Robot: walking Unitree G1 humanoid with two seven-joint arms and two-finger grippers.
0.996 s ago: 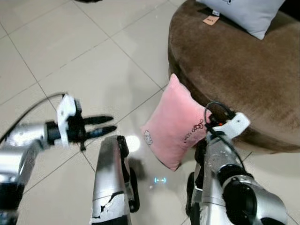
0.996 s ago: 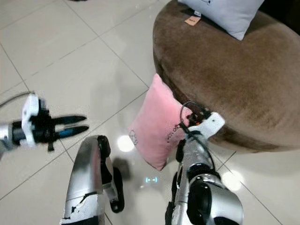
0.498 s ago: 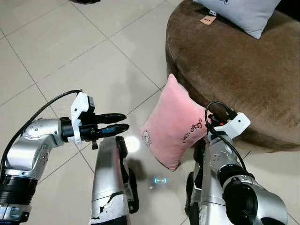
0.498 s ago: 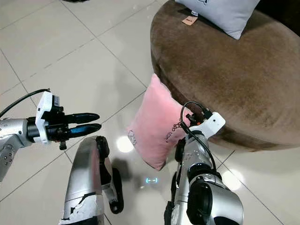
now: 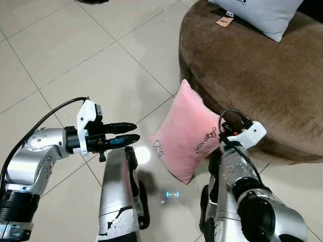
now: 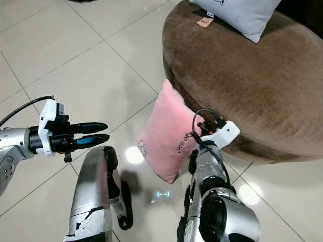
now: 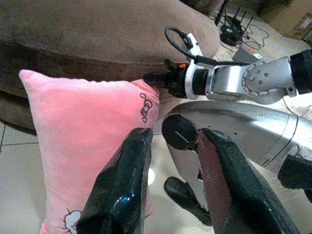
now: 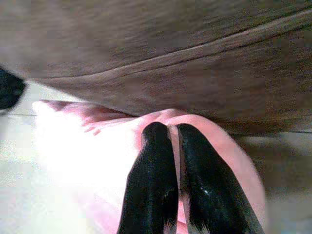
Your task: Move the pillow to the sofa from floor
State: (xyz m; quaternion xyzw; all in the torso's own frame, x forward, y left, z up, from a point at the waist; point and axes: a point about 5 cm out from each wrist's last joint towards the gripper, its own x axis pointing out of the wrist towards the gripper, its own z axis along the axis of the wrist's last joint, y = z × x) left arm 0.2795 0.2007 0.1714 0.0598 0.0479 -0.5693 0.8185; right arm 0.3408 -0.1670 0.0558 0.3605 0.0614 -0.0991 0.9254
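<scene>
Pink pillow (image 5: 187, 133) stands on one corner on the tiled floor (image 5: 75, 55) and leans against the side of the brown sofa (image 5: 252, 75). The right gripper (image 8: 168, 139) is at the pillow's edge nearest the sofa, its fingers pressed together, tips against the pink cloth. The left gripper (image 5: 132, 132) hovers above the floor near the pillow's far side, not touching it, fingers a little spread. A grey pillow (image 5: 262, 15) lies on the sofa.
</scene>
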